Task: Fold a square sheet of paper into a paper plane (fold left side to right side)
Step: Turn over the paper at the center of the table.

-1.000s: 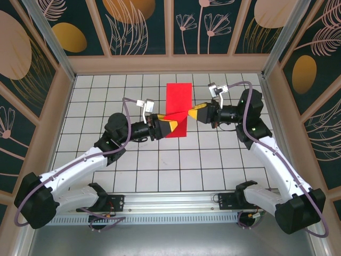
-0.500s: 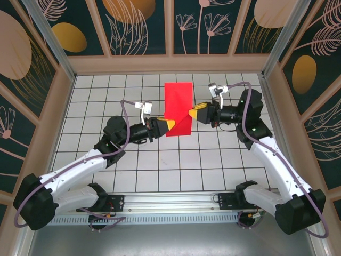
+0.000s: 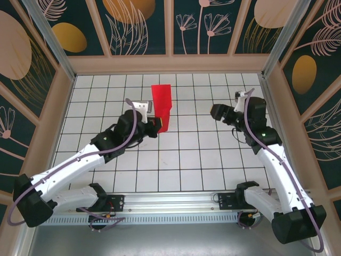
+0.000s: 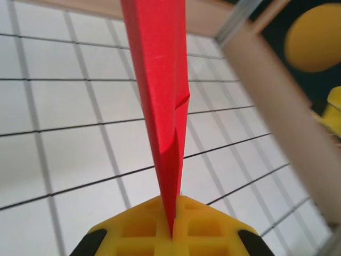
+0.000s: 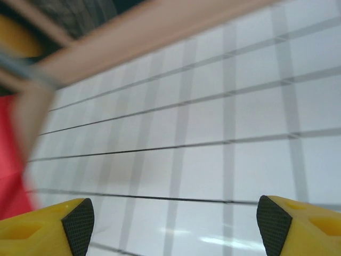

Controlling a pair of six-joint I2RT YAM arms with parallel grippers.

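Top external view: one square sheet of paper [image 3: 161,106] — thin, bright red, folded narrow with creased layers — is held up edge-on over the white-tiled bench [image 3: 202,160], its near edge pinched in the left jaws. The right jaws gape wide, well apart to the right, with several grid tiles between them. A wooden rim [image 3: 170,64] bounds the far side.

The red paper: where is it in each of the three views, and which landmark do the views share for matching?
Top view: the red paper is left of centre, held by the left pincer.
Left wrist view: the red paper rises from bottom centre to the top edge.
Right wrist view: the red paper is a blurred patch at the left edge.
Shared landmark: the wooden rail.
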